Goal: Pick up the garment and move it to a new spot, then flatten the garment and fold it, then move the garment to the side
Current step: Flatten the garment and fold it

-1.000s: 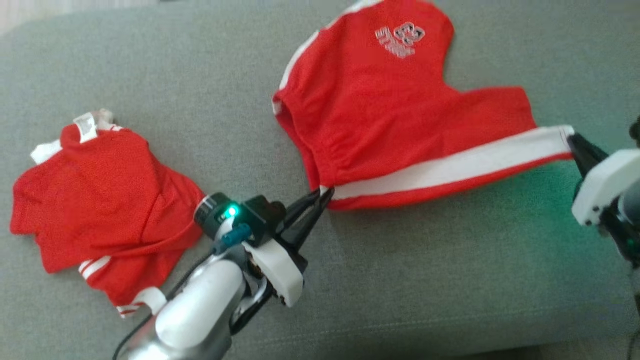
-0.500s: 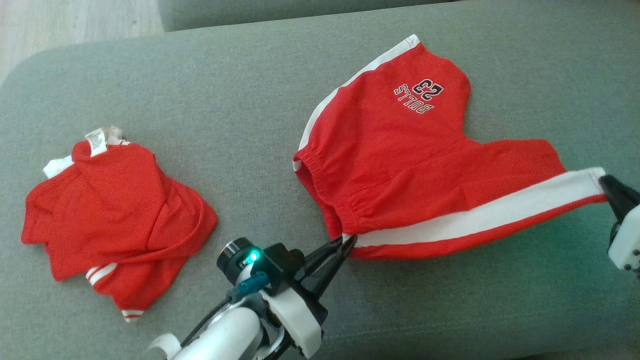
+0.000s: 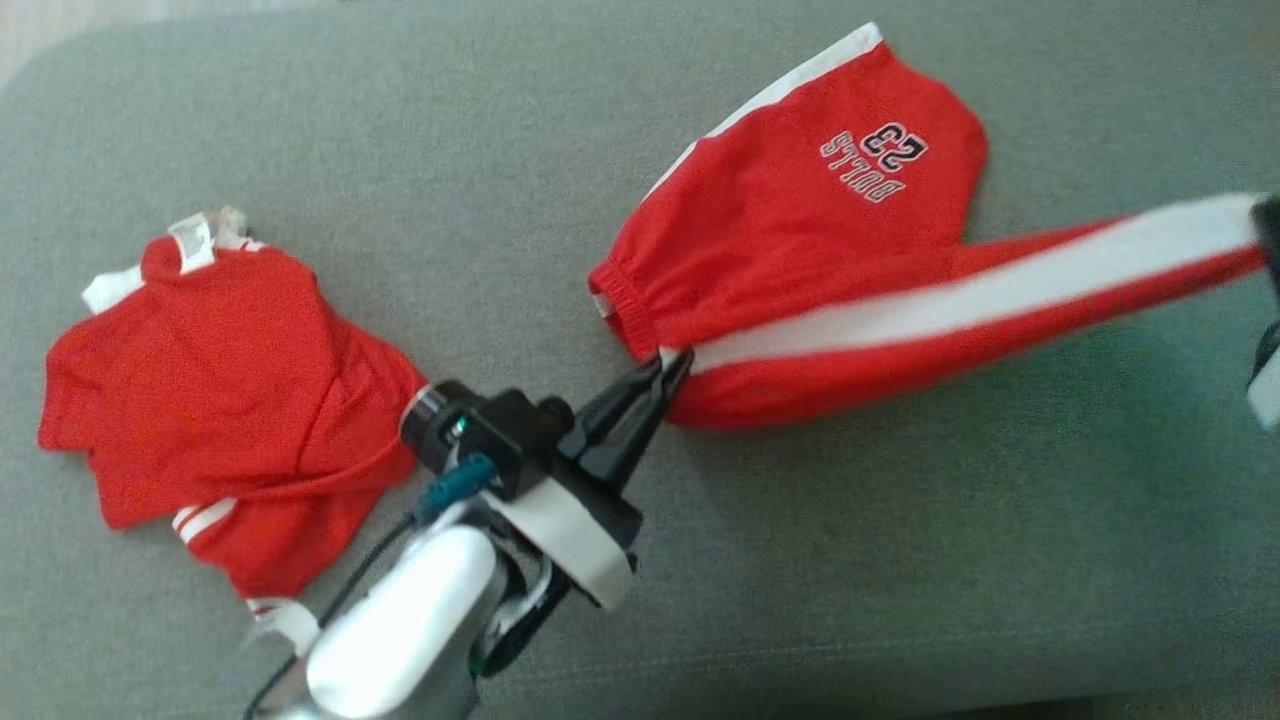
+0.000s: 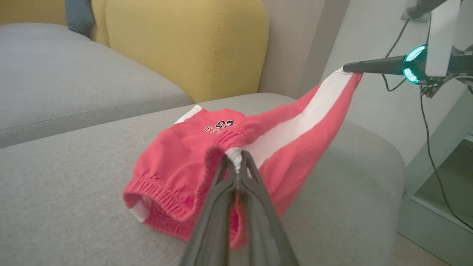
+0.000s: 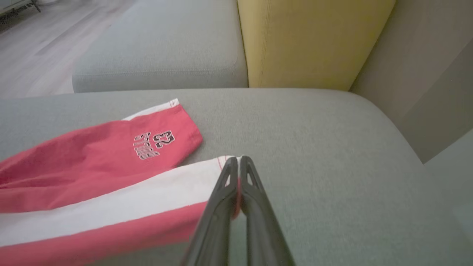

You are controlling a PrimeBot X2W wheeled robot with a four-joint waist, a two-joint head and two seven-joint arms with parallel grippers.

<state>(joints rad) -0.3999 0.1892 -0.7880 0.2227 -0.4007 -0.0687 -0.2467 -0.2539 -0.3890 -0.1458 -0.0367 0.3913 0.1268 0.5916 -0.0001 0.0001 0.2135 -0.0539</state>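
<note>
Grey sofa (image 3: pixel 900 560) with a yellow backrest (image 4: pixel 184 44) behind, and the shorts (image 3: pixel 800 230) are strung out across the right half of the seat! Look at the left gripper (image 3: pixel 668 368), pressed together on the waistband corner right where the white stripe starts. Over at the far end of that stripe, the right gripper (image 3: pixel 1262 215) is clamped on the leg hem, raised above the seat, so the near leg hangs taut between the two like a hammock. The other leg lies on the cushion, print up. And what a look: bright red knit, a broad white stripe down each side, a gathered elastic waist and "BULLS 23" in dark outlined letters near the hem. Light, floppy stuff, I'd say: no stiffness at all, sagging wherever it isn't held, and likely to slide over the sofa weave rather than snag. Corners and hems are the places to hold it, because the doubled waistband and stitched hem give thin fingers something thick to bite, where a single layer mid-panel would just bunch. Off to the left, well apart, a second red piece (image 3: pixel 220 400) sits crumpled.
</note>
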